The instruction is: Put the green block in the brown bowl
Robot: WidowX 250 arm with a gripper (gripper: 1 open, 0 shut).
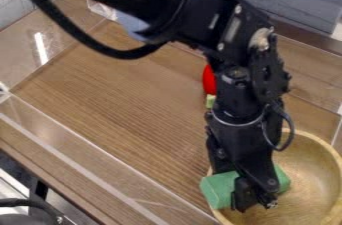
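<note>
My gripper (249, 191) points straight down and is shut on the green block (219, 187), a mint-green bar whose ends stick out on both sides of the fingers. The block hangs over the left rim of the brown bowl (315, 174), a big tan wooden bowl at the lower right, partly cut off by the frame edge. The dark arm hides the bowl's left part and the middle of the block. Whether the block touches the bowl I cannot tell.
A red strawberry-like toy (210, 77) lies on the wooden tabletop (107, 99) behind the arm, mostly covered by it. Clear plastic walls (54, 139) run along the left and front of the table.
</note>
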